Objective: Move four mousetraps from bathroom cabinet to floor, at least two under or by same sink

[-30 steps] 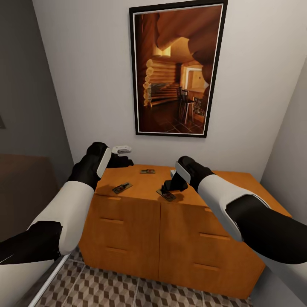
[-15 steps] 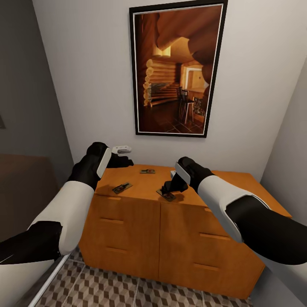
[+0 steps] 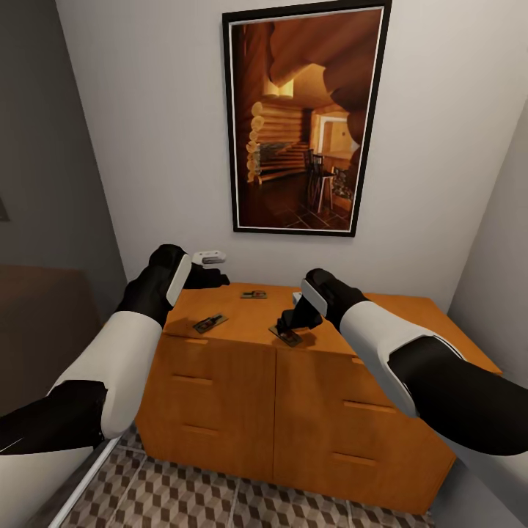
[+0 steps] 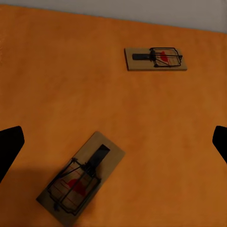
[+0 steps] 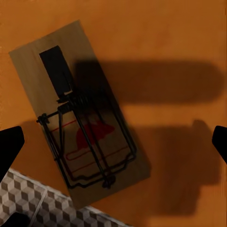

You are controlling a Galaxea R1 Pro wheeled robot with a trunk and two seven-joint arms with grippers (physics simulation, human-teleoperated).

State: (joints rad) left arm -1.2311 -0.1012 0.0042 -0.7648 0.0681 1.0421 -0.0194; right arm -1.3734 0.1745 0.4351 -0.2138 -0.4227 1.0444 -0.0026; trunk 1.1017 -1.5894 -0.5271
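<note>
Wall, big framed picture [image 3: 304, 117] above. Cabinet [image 3: 293, 396] against wall; flat top serves as surface for traps. Bathroom floor [image 3: 220, 499] patterned tile below, no traps on it yet.

Right tool [image 3: 292, 320] spread, hovering low over front-edge mousetrap [image 5: 78, 111], likely lining up a pick; nothing pinched. Left tool [image 3: 213, 279] spread near the back-left corner, above angled mousetrap [image 4: 80, 177]; rear mousetrap [image 4: 155, 59] near wall.

Three traps visible, all untouched on cabinet.

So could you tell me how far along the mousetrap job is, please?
Nothing is placed yet: three mousetraps show on the cabinet, none on the bathroom floor. The open right gripper hovers over one. Every grasp and placement remains.
</note>
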